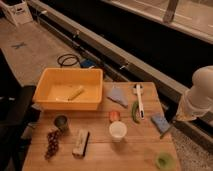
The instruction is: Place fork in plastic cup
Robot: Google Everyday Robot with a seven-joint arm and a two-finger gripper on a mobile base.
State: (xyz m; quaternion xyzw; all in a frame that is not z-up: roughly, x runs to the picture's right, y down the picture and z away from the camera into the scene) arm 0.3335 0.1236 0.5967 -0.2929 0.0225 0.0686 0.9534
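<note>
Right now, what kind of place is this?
Probably a robot test lab, not a home kitchen: a coiled cable lies on the bare concrete floor, and the robot's gripper, shut, hangs by the right edge of the wooden table.
</note>
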